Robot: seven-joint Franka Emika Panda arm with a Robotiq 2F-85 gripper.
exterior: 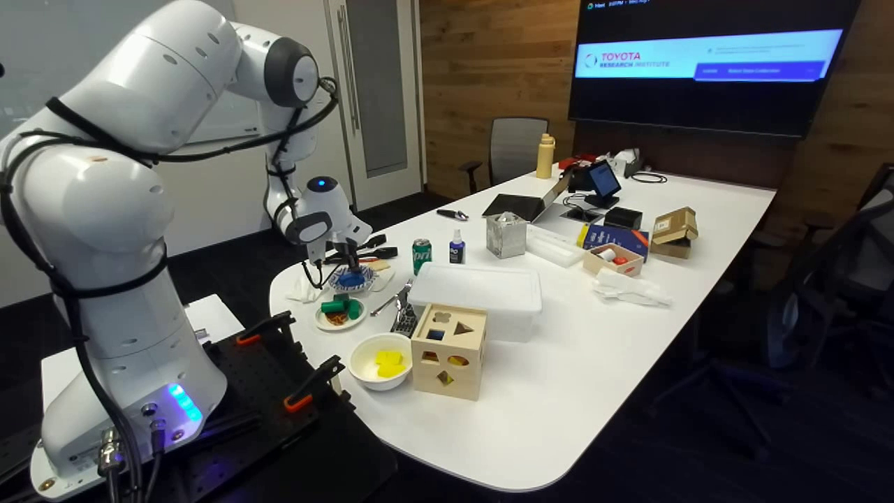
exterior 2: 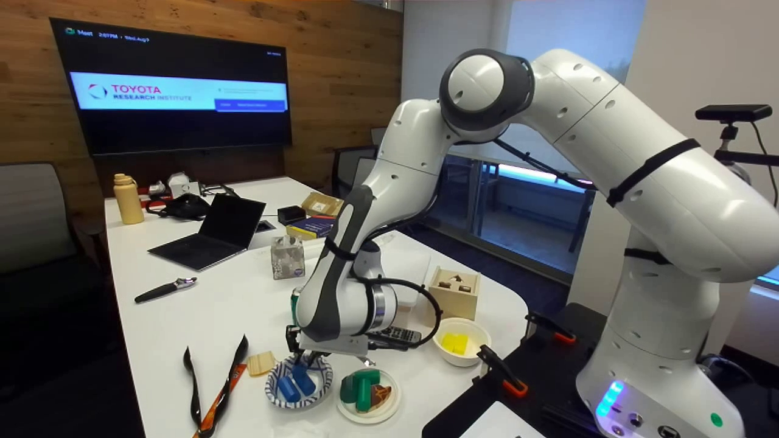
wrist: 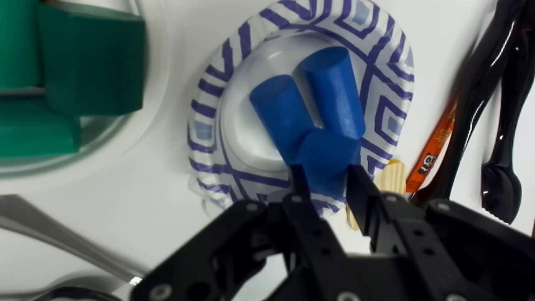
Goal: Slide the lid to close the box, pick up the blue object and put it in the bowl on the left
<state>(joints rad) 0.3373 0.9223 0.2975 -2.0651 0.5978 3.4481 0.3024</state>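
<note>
My gripper (wrist: 326,169) points down over the blue-and-white patterned bowl (wrist: 207,108). Its fingers are partly closed with a blue block (wrist: 328,152) between them, seeming to touch both sides. The block leans over two blue cylinders (wrist: 282,110) lying in the bowl. In an exterior view the gripper (exterior 2: 305,355) is low at the bowl's rim (exterior 2: 327,377); the fingers partly hide the block. The light-wood box (exterior: 464,381) stands upright beside the white bowl, also visible in an exterior view (exterior 2: 453,304). Its lid (exterior: 457,341), a panel with cut-out holes, covers the top.
A white plate (exterior 2: 395,407) with green blocks stands beside the patterned bowl. A white bowl (exterior: 360,377) holds yellow blocks. A white-lidded plastic box (exterior: 478,283) is behind the wooden box. Black tongs (wrist: 472,96), a remote (exterior 2: 395,333) and a green can (exterior: 422,255) are nearby.
</note>
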